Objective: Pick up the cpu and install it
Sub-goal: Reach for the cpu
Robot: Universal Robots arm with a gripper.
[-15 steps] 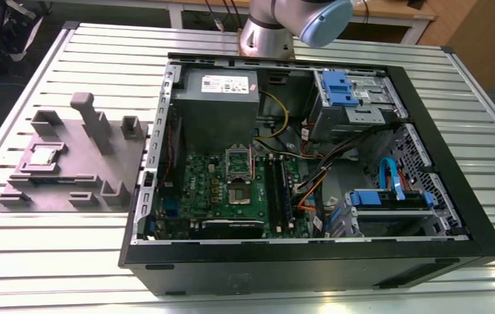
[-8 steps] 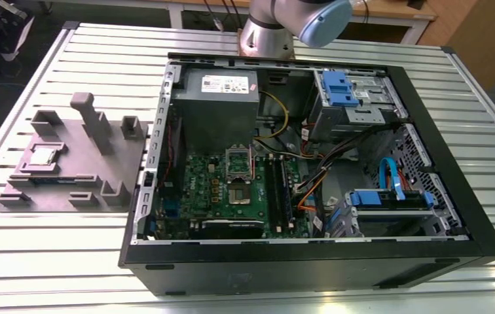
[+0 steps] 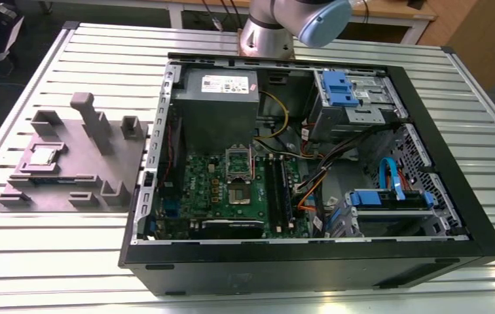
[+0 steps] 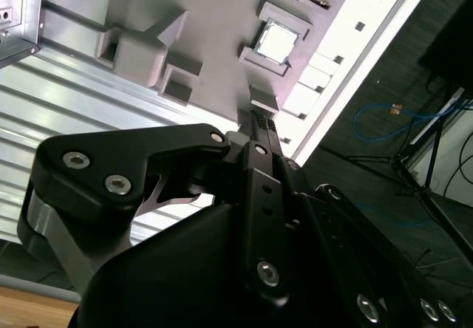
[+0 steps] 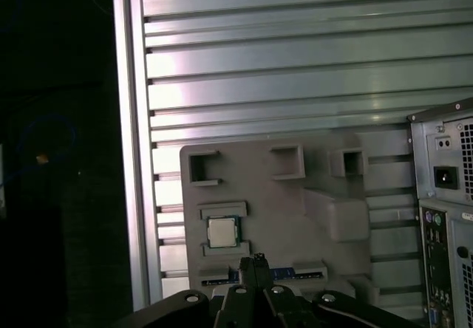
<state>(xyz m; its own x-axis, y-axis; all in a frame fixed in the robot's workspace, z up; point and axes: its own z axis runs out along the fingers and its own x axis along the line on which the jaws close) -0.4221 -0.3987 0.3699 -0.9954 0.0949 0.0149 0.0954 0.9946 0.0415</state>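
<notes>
The cpu (image 3: 42, 156) is a small silver square lying flat in a raised frame on the grey fixture plate (image 3: 73, 140), at the exterior view's left, beside the open computer case. Both wrist views look down on it from well above: cpu (image 4: 277, 41), cpu (image 5: 222, 232). My gripper (image 5: 256, 258) hangs high over the plate's edge near the cpu, apart from it, its black fingers together with nothing between them; it also shows as gripper (image 4: 260, 120). The green motherboard (image 3: 203, 180) inside the case carries the open socket (image 3: 239, 171).
The black computer case (image 3: 317, 261) lies open on the slatted metal table (image 3: 82, 46), with a grey power supply (image 3: 217, 98), blue drive bays (image 3: 344, 88) and loose cables. Tall grey posts (image 3: 90, 118) stand on the fixture plate. A memory stick (image 5: 288, 273) lies by the cpu.
</notes>
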